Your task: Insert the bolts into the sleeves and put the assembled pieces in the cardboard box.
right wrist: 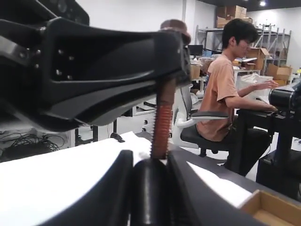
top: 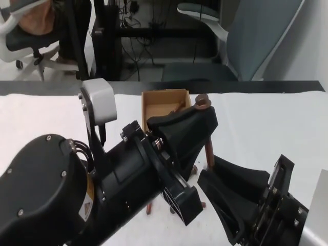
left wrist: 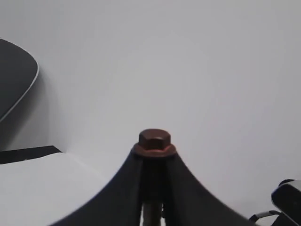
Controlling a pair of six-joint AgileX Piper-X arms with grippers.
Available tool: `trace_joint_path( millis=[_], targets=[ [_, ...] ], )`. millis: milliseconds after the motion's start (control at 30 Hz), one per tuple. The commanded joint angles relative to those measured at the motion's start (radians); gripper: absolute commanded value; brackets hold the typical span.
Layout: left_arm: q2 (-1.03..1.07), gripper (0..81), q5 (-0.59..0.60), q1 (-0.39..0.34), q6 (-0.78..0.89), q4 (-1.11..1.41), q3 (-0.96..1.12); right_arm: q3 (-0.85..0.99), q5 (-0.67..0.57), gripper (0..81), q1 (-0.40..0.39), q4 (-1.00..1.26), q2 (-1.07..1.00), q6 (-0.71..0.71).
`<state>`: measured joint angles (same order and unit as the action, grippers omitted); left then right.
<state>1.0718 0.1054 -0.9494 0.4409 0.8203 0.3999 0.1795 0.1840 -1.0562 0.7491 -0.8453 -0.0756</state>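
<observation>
A counter (top: 41, 113) covered in white cloth spans the scene. The big black left arm (top: 118, 174) stretches across it from the near left. It ends just on the near side of an open brown cardboard box (top: 165, 104), which sits toward the counter's far edge. The black right arm (top: 266, 205) comes in at the near right, with its end farther from the box than the left arm's end.

The left tool (left wrist: 154, 157) is closed on a rust-brown metal bolt with a hexagonal head (left wrist: 154, 140). It grips the bolt just beneath the head, so the head stands above the fingertips. The bolt hangs roughly upright above the counter, just to the right of the box and a little nearer than it.

The right tool (right wrist: 148, 162) sits directly beneath the bolt. It is closed around a black cylindrical sleeve (right wrist: 148, 193), held upright between its two fingers. The bolt's threaded lower end meets the top of the sleeve; how far it reaches inside cannot be told.

A small rust-brown piece (top: 149, 208) lies on the cloth well to the near side of the box, partly hidden under the left arm.
</observation>
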Motion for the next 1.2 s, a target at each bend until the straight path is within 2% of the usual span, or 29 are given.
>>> trace_joint_path(
  millis=[0, 533, 733, 867, 967, 1067, 1167],
  targets=[
    [-0.001, 1.8, 0.020, 0.012, -0.007, 0.009, 0.001, 0.009, -0.036, 0.4, 0.001, 0.078, 0.006, -0.015],
    [-0.001, 1.8, 0.061, 0.021, -0.087, -0.011, 0.001, 0.009, -0.071, 0.4, 0.001, 0.160, 0.006, -0.243],
    [-0.001, 1.8, 0.115, 0.021, -0.283, -0.008, 0.001, 0.009, -0.068, 0.4, 0.001, 0.170, 0.006, -0.299],
    [-0.001, 1.8, 0.142, 0.021, -0.338, 0.014, 0.001, 0.009, -0.062, 0.4, 0.001, 0.170, 0.006, -0.299],
    [-0.001, 1.8, 0.101, 0.021, -0.406, 0.105, 0.001, 0.009, -0.026, 0.4, 0.001, 0.170, 0.006, -0.310],
    [-0.001, 1.8, 0.061, 0.021, -0.527, 0.225, 0.001, 0.009, -0.001, 0.4, 0.001, 0.170, 0.006, -0.406],
    [-0.001, 1.8, 0.042, 0.021, -0.546, 0.322, 0.001, 0.009, 0.023, 0.4, 0.001, 0.170, 0.006, -0.466]
  ],
)
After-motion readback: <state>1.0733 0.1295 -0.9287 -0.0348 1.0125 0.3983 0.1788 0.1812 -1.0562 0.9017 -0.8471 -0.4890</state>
